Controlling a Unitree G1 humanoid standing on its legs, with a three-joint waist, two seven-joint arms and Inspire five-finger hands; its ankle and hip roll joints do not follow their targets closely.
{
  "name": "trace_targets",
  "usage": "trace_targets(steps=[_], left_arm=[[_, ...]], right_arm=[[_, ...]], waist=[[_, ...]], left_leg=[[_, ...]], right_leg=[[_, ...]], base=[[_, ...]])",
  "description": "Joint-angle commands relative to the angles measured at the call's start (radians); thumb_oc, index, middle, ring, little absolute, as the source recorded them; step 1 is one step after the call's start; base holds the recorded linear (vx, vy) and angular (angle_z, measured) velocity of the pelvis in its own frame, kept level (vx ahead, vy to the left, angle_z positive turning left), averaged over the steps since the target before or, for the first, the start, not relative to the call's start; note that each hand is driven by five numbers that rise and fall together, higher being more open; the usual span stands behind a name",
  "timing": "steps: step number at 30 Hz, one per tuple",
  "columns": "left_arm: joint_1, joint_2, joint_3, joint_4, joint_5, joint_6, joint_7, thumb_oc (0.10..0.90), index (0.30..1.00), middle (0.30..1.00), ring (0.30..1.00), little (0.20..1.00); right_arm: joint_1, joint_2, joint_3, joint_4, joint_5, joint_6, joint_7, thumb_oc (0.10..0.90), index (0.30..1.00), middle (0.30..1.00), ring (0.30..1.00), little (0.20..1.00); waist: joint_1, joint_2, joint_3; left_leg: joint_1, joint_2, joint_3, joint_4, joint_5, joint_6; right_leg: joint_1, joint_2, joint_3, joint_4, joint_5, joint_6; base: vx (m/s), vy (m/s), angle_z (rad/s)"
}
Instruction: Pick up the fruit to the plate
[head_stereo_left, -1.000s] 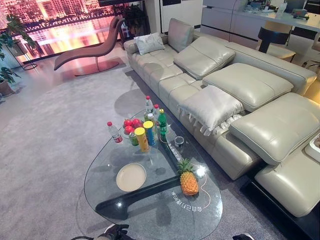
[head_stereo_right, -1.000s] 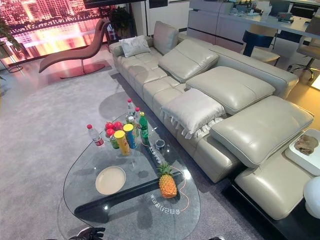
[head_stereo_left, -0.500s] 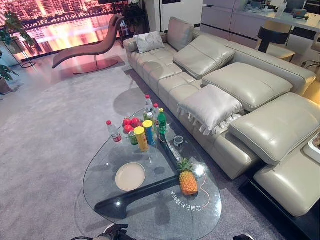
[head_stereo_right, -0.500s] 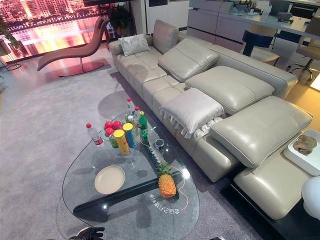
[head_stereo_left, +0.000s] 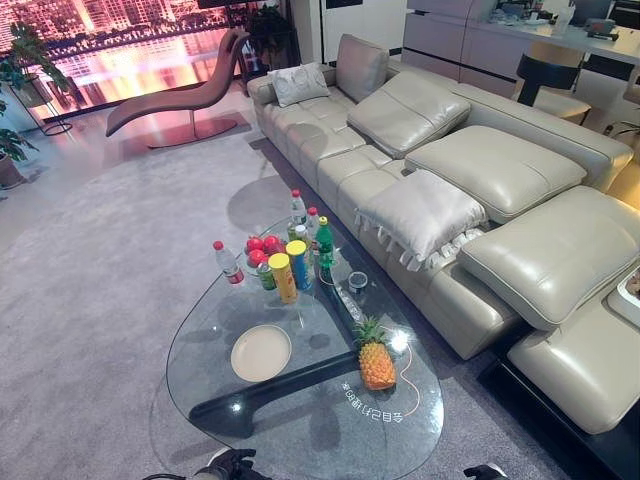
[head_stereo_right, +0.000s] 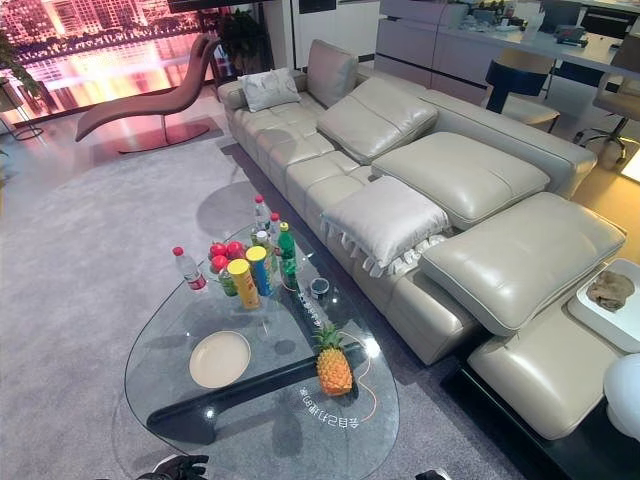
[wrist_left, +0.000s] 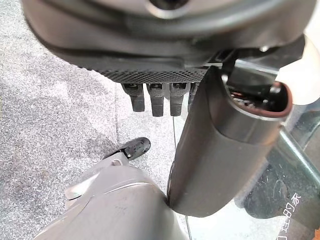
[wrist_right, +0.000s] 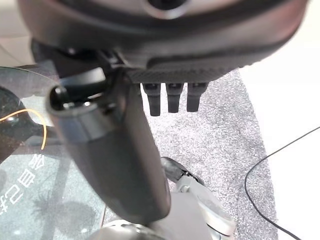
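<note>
Well ahead of my fingers, on the glass table (head_stereo_left: 200, 340), the pineapple (head_stereo_left: 377, 360) lay on its side near the sofa-side edge, apart from the empty plate (head_stereo_left: 261, 353) that lay across from it. Red fruit (head_stereo_left: 262, 250) sat farther off still, packed among bottles (head_stereo_left: 310, 235) and 2 tall cans (head_stereo_left: 290, 272), likely harder to reach cleanly. My left hand (wrist_left: 165, 95) hung low beside the table's near rim with its fingers straight and relaxed, holding nothing; my right hand (wrist_right: 170, 95) hung the same way, empty and loose. Both rested there, I judged, because no reach had begun. The pineapple looked the easiest choice, since nothing crowded it and the plate lay near it.
</note>
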Motion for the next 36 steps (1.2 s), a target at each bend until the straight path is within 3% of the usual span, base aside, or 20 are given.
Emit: trace_targets(steps=[1, 4, 13, 16, 17, 20, 23, 30, 36], left_arm=[[-0.075, 0.006, -0.016, 0.054, -0.015, 0.001, 0.017, 0.8, 0.9, 0.9, 0.9, 0.9], [-0.069, 0.014, -0.017, 0.039, -0.041, 0.004, 0.024, 0.8, 0.9, 0.9, 0.9, 0.9], [-0.096, 0.047, 0.008, 0.004, -0.16, -0.01, 0.017, 0.8, 0.9, 0.9, 0.9, 0.9], [-0.101, 0.054, 0.012, -0.001, -0.178, -0.015, -0.009, 0.8, 0.9, 0.9, 0.9, 0.9], [-0.12, 0.064, 0.009, -0.006, -0.233, -0.024, -0.063, 0.8, 0.9, 0.9, 0.9, 0.9], [-0.158, 0.075, -0.001, -0.021, -0.299, -0.039, -0.078, 0.8, 0.9, 0.9, 0.9, 0.9], [-0.221, 0.102, 0.003, -0.054, -0.443, -0.04, -0.121, 0.8, 0.9, 0.9, 0.9, 0.9], [-0.256, 0.118, 0.06, -0.148, -0.698, -0.074, -0.089, 0.8, 0.9, 0.9, 0.9, 0.9], [-0.28, 0.106, 0.113, -0.202, -0.827, -0.147, 0.015, 0.8, 0.9, 0.9, 0.9, 0.9]], right_arm=[[-0.091, -0.014, 0.005, 0.04, 0.027, 0.009, -0.016, 0.8, 0.9, 0.9, 0.9, 0.9], [-0.088, -0.027, 0.008, 0.026, 0.027, 0.022, -0.016, 0.8, 0.9, 0.9, 0.9, 0.9], [-0.114, -0.076, 0.0, 0.034, 0.023, 0.01, -0.043, 0.8, 0.9, 0.9, 0.9, 0.9], [-0.125, -0.086, -0.003, 0.031, 0.027, 0.006, -0.045, 0.8, 0.9, 0.9, 0.9, 0.9], [-0.153, -0.108, -0.003, 0.026, 0.023, 0.007, -0.048, 0.8, 0.9, 0.9, 0.9, 0.9], [-0.191, -0.133, 0.0, 0.015, 0.047, -0.004, -0.067, 0.8, 0.9, 0.9, 0.9, 0.9], [-0.244, -0.156, 0.002, -0.002, 0.095, -0.044, -0.129, 0.8, 0.9, 0.9, 0.9, 0.9], [-0.285, -0.169, -0.065, -0.087, 0.181, -0.188, -0.342, 0.8, 0.9, 0.9, 0.9, 0.9], [-0.327, -0.168, -0.101, -0.15, 0.186, -0.258, -0.471, 0.8, 0.9, 0.9, 0.9, 0.9]], waist=[[0.013, -0.015, 0.063], [0.011, -0.011, 0.088], [-0.001, 0.017, 0.274], [-0.001, 0.019, 0.3], [0.001, 0.02, 0.345], [0.006, 0.02, 0.396], [0.003, 0.019, 0.449], [-0.002, 0.005, 0.451], [-0.003, 0.013, 0.451]], left_leg=[[0.035, 0.017, 0.018, 0.006, -0.055, -0.007], [0.011, 0.015, 0.017, 0.006, -0.045, -0.008], [-0.148, -0.032, -0.015, 0.006, -0.011, 0.015], [-0.169, -0.043, -0.024, 0.006, -0.011, 0.021], [-0.207, -0.061, -0.039, 0.006, -0.01, 0.029], [-0.262, -0.066, -0.056, 0.014, 0.01, 0.03], [-0.357, -0.063, -0.065, 0.114, 0.004, 0.025], [-0.65, -0.058, -0.073, 0.386, -0.049, 0.025], [-0.794, -0.066, -0.079, 0.491, -0.077, 0.035]], right_leg=[[-0.017, -0.048, -0.047, 0.016, 0.022, 0.014], [-0.044, -0.051, -0.04, 0.017, 0.032, 0.016], [-0.227, -0.06, 0.005, 0.014, 0.093, 0.008], [-0.252, -0.056, 0.017, 0.015, 0.099, 0.006], [-0.303, -0.048, 0.035, 0.025, 0.106, 0.004], [-0.369, -0.035, 0.056, 0.065, 0.098, -0.007], [-0.457, -0.029, 0.066, 0.15, 0.079, -0.023], [-0.739, -0.034, 0.071, 0.391, 0.026, -0.029], [-0.88, -0.021, 0.087, 0.505, -0.004, -0.037]], base=[[0.06, -0.009, 0.0], [0.0, 0.007, 0.0], [-0.07, 0.022, 0.02], [-0.05, 0.003, -0.03], [-0.05, 0.004, -0.14], [-0.07, -0.002, -0.1], [-0.14, -0.024, -0.16], [-0.1, -0.051, 0.05], [-0.07, -0.019, 0.06]])
